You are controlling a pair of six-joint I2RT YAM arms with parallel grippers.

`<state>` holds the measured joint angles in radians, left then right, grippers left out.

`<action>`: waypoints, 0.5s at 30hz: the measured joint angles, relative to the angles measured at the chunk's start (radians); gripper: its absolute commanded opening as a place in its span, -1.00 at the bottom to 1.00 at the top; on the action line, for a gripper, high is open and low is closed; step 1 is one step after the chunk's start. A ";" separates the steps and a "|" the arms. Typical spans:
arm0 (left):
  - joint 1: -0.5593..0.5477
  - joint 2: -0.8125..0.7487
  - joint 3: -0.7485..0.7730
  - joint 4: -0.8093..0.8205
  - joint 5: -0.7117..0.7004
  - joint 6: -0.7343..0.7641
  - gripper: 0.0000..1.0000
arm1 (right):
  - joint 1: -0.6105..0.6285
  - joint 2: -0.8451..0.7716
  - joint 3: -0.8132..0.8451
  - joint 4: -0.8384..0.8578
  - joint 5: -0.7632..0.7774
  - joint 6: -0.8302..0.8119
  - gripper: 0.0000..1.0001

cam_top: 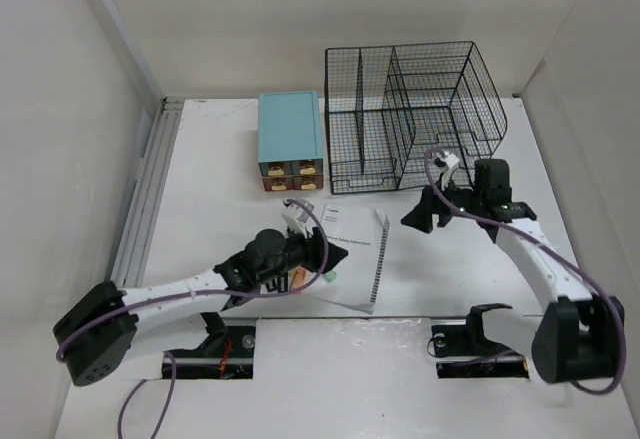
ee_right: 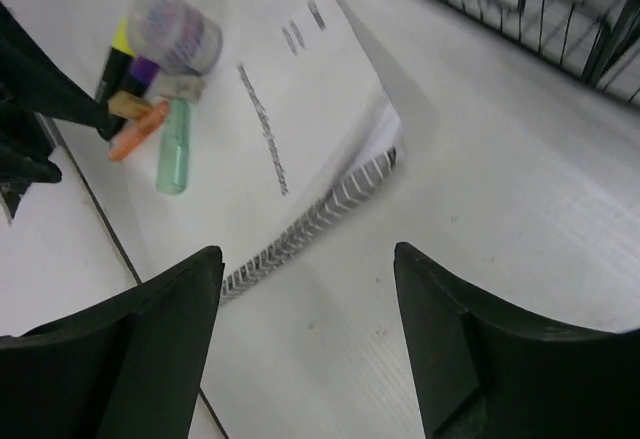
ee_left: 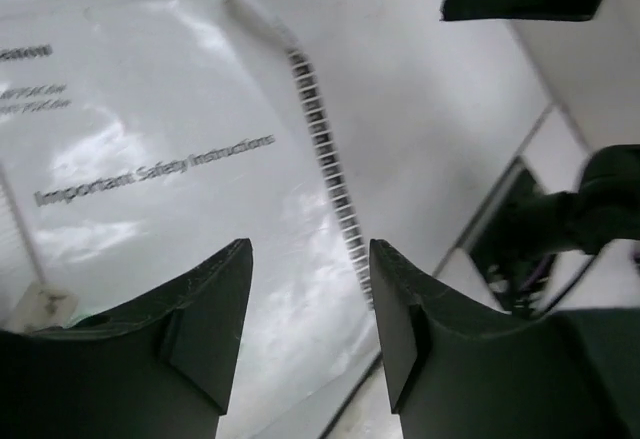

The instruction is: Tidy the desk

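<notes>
- A grey rail is running along the left edge of the desk, and the big white desk is lying flat under everything, filling the middle of the top view
- The left gripper is hanging over the left side of a booklet; its two fingers are standing partly open, and nothing is sitting between them
- Just beside that gripper, a green pen, an orange pen and a clear round tub are lying close together, the green pen on the booklet and the other two next to it
- The booklet is lying in the middle near the front, with wire rings going down its right side, and its top sheet is sticking up a little by the rings
- A blue-green box is sitting behind the booklet, and its small drawers are facing the arms
- A black wire rack is standing just beside the box, at the back right
- The right gripper is hovering in front of the rack, to the right of the booklet and apart from it; its fingers are standing wide open and holding nothing
</notes>
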<state>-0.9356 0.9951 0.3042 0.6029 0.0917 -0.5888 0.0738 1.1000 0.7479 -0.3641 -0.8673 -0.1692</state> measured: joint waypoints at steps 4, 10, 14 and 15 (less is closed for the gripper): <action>-0.021 0.121 0.013 -0.013 -0.106 0.048 0.13 | 0.027 0.164 -0.059 0.065 0.050 0.051 0.91; -0.021 0.254 0.013 0.064 -0.206 0.104 0.19 | 0.103 0.312 -0.061 0.192 0.126 0.127 1.00; -0.011 0.375 0.018 0.151 -0.216 0.128 0.21 | 0.153 0.378 -0.061 0.276 0.160 0.187 1.00; -0.004 0.407 0.019 0.168 -0.216 0.134 0.21 | 0.163 0.393 -0.061 0.290 0.169 0.197 1.00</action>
<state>-0.9394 1.4021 0.3237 0.7708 -0.1246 -0.4553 0.2367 1.4925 0.6868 -0.0746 -0.6987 0.0280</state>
